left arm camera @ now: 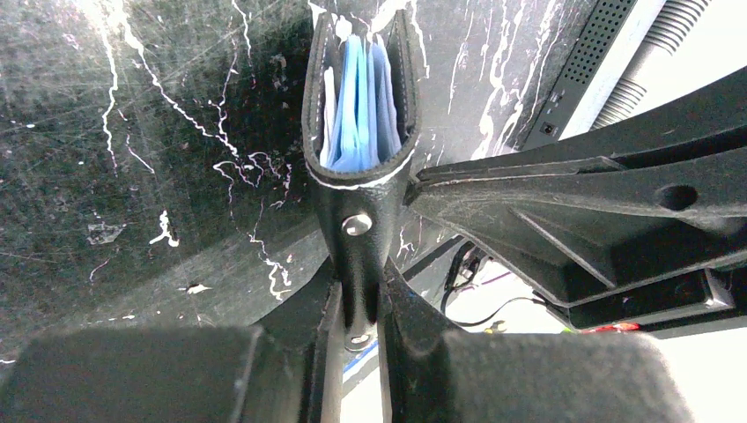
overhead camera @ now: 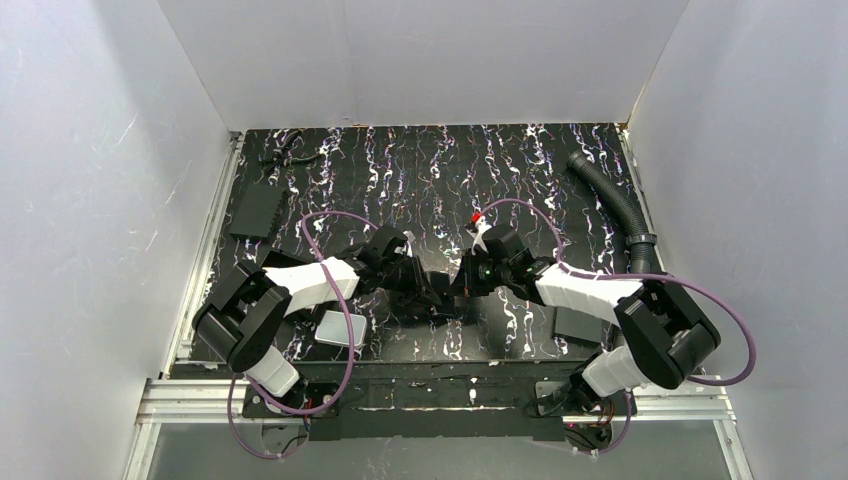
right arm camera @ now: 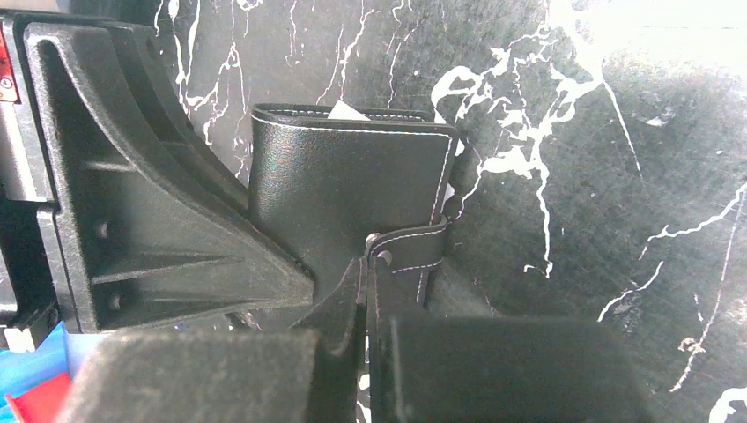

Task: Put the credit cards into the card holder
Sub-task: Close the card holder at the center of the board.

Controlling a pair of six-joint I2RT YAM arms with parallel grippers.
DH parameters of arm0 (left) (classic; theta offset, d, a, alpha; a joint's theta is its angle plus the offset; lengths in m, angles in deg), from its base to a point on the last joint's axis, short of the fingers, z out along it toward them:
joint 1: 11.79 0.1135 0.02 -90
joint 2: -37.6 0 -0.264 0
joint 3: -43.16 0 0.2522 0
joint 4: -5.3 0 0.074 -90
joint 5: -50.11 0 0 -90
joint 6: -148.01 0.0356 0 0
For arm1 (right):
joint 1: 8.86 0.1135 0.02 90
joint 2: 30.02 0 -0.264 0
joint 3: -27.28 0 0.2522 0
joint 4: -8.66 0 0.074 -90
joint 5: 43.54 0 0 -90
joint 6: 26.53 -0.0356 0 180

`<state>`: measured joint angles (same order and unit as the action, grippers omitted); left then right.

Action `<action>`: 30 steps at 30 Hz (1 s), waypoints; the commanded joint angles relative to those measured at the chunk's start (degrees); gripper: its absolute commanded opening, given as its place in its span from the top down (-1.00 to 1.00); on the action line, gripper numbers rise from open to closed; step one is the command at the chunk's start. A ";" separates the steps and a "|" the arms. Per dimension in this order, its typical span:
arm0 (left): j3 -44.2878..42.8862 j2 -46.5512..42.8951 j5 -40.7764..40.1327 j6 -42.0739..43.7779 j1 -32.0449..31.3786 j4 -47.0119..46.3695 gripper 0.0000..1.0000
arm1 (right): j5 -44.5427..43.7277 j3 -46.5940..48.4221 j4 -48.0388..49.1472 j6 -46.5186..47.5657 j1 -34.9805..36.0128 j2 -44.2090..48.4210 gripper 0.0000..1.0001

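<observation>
At the far left of your worktop a flat black plate lies near the wall. Nearer you, one light grey box lies flat by your left forearm, well apart from the card holder.

Your left gripper is pinching the card holder by its lower edge, just below a metal snap. The holder stands on edge at mid-worktop, between your two grippers. From your left wrist view you look into its end, where bluish clear pockets show between the black covers. A pale sliver pokes out of its top edge; you cannot tell what it is.

Your right gripper has its fingers pressed together, with the tips touching the holder at its snap tab. You cannot tell whether they hold the tab.

At the far right a corrugated hose runs along the edge.
</observation>
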<state>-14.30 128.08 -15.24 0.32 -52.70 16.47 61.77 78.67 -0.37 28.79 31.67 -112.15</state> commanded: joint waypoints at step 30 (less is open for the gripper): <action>0.53 2.40 1.69 0.56 -0.20 -1.19 1.00 | 5.99 0.35 8.27 -3.06 0.16 -5.56 0.97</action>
<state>-14.15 129.35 -14.59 0.34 -52.37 16.10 63.91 78.71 3.31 27.37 31.23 -115.69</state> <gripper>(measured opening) 0.117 0.025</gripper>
